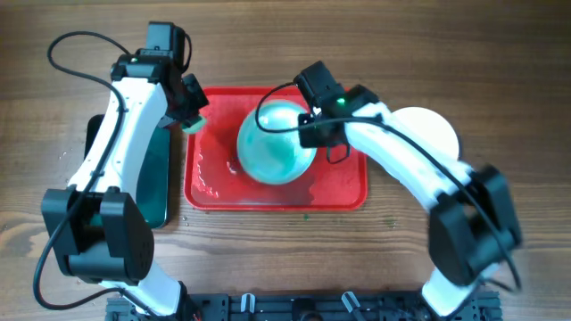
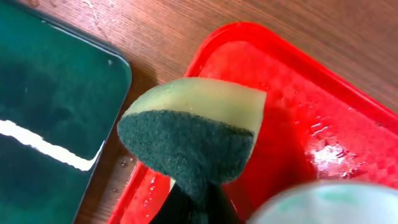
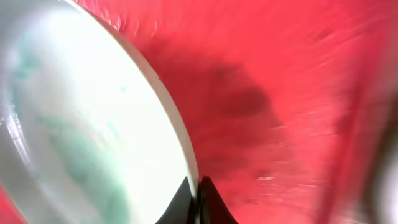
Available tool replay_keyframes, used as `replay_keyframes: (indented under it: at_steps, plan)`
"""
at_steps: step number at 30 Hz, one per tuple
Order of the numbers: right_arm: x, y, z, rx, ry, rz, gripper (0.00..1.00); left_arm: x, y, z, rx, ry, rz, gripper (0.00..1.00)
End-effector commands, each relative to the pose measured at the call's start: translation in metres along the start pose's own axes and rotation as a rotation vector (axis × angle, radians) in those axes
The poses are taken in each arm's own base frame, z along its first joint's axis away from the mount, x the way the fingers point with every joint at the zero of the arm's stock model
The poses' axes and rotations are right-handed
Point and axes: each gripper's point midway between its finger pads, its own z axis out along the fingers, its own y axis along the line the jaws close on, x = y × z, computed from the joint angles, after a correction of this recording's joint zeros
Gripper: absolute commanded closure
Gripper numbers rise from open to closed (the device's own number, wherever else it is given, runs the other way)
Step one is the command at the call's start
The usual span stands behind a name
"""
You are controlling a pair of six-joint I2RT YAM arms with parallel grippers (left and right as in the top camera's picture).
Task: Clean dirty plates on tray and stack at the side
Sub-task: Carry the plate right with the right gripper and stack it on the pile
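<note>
My right gripper (image 1: 310, 122) is pinching the smeared plate (image 1: 275, 147) by its 2 o'clock rim and moving it over the middle of the tray (image 1: 343, 185), while my left gripper (image 1: 190, 112) hangs at the tray's 10 o'clock corner clamping the sponge (image 2: 193, 134), ready to scrub I guess.

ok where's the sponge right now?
The sponge is in the left gripper, over the red tray's far-left corner in the overhead view, between the dark green tray and the plate.
</note>
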Motion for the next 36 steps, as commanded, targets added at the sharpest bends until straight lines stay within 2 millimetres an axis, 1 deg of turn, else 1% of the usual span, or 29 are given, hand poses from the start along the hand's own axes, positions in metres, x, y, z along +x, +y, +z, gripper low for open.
replay_keyframes:
  at_steps: [1,3,5,7,10,13,15,24,26,27,28,29,30,32,34,35,36]
  plan:
    - [-0.032,-0.045,-0.065,0.388,-0.298,-0.028,0.96,-0.003,-0.012,-0.008,0.065,-0.009,0.015,0.96]
    - [-0.033,-0.052,-0.092,0.554,-0.401,-0.067,0.96,-0.003,-0.012,-0.008,0.065,-0.010,0.015,0.96]
    - [-0.030,-0.049,-0.115,0.696,-0.495,-0.123,0.96,-0.003,-0.012,-0.008,0.066,-0.010,0.015,0.96]
    - [-0.028,-0.035,-0.138,0.788,-0.594,-0.195,0.95,-0.004,-0.012,-0.008,0.067,-0.013,0.015,0.96]
    - [-0.028,-0.018,-0.170,0.894,-0.742,-0.254,0.96,-0.004,-0.012,-0.008,0.068,-0.012,0.015,0.96]
    - [-0.026,-0.005,-0.191,0.957,-0.841,-0.282,0.96,-0.004,-0.012,-0.008,0.067,-0.013,0.015,0.96]
    - [-0.024,0.000,-0.195,0.963,-0.857,-0.296,0.96,-0.004,-0.012,-0.008,0.067,-0.013,0.015,0.96]
    - [-0.024,0.001,-0.195,0.966,-0.854,-0.307,0.96,-0.004,-0.012,-0.008,0.067,-0.012,0.015,0.96]
    - [-0.024,0.001,-0.195,0.960,-0.855,-0.301,0.96,-0.004,-0.012,-0.008,0.067,-0.012,0.015,0.96]
    - [-0.024,0.002,-0.189,0.932,-0.835,-0.298,0.96,-0.003,-0.012,-0.007,0.065,-0.009,0.015,0.96]
    - [-0.023,0.003,-0.178,0.885,-0.792,-0.299,0.96,-0.002,-0.011,-0.006,0.064,-0.007,0.015,0.96]
    - [-0.019,0.003,-0.163,0.825,-0.723,-0.308,0.96,-0.001,-0.011,-0.004,0.061,-0.003,0.015,0.96]
    - [-0.012,0.004,-0.140,0.726,-0.614,-0.313,0.96,0.000,-0.011,-0.002,0.061,0.005,0.015,0.96]
    - [0.007,0.009,-0.100,0.522,-0.401,-0.297,0.96,0.001,-0.011,0.001,0.059,0.013,0.015,0.96]
    - [0.020,0.015,-0.078,0.364,-0.252,-0.277,0.96,0.002,-0.011,0.003,0.057,0.018,0.015,0.96]
    - [0.029,0.020,-0.066,0.252,-0.154,-0.274,0.96,0.002,-0.011,0.004,0.055,0.020,0.015,0.96]
    - [0.035,0.019,-0.057,0.139,-0.055,-0.261,0.96,0.002,-0.011,0.005,0.054,0.022,0.016,0.96]
